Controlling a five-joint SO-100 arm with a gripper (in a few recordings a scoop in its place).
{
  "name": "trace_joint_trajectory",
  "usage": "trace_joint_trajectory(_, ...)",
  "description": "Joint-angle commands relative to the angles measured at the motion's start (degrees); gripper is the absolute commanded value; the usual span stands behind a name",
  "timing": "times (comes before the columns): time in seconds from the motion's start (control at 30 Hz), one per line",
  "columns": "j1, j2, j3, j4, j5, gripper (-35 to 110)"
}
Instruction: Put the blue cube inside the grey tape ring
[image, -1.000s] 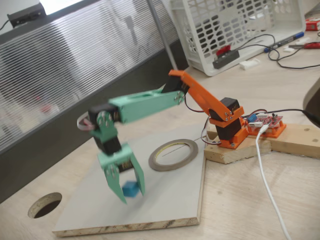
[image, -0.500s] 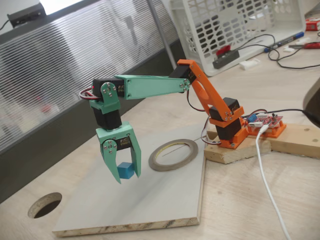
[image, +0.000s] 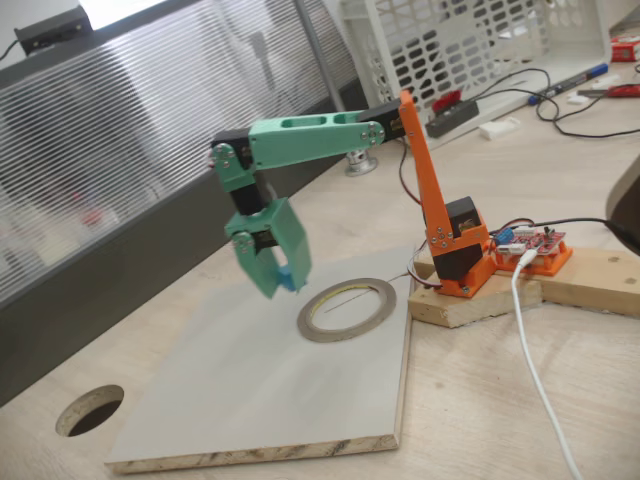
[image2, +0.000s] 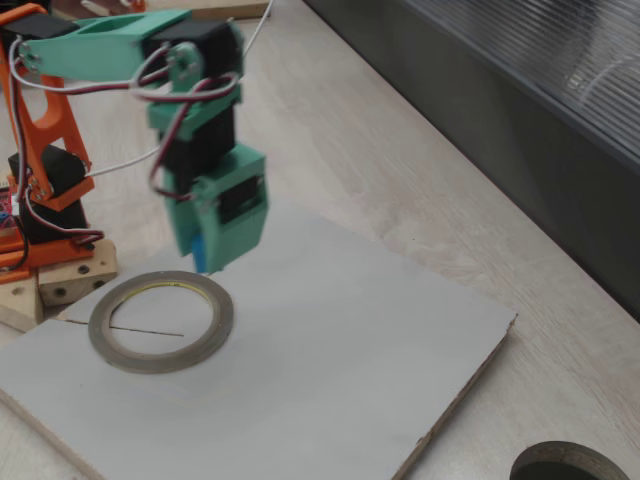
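Surface: grey board (image: 250, 390) on your wooden table.
Gripper (image: 280, 282): clamped on the cube (image: 288, 279), airborne.
Ring (image: 347, 309): just right of it, lower.

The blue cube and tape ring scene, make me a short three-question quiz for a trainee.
1. True or false: the blue cube rests on the board.
2. Where is the hand relative to the grey tape ring in a fixed view?
A. To the left of it, raised above the board
B. Lowered inside its opening
C. To the right, beside the orange base
3. Fill in: the ring lies flat on the ____.

Key:
1. False; it is held between the hand's fingers, off the board.
2. A
3. board
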Motion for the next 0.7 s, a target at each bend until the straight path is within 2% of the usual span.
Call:
trace_joint_trajectory(0.0, 6.2, 5.8, 9.5, 0.3, 0.4, 15)
trace_joint_trajectory(0.17, 6.4, 11.4, 21.3, -1.1, 0.4, 15)
trace_joint_trajectory(0.43, 6.0, 19.4, 38.4, -18.5, 0.4, 15)
trace_joint_trajectory(0.67, 5.9, 21.4, 42.5, -26.5, 0.5, 15)
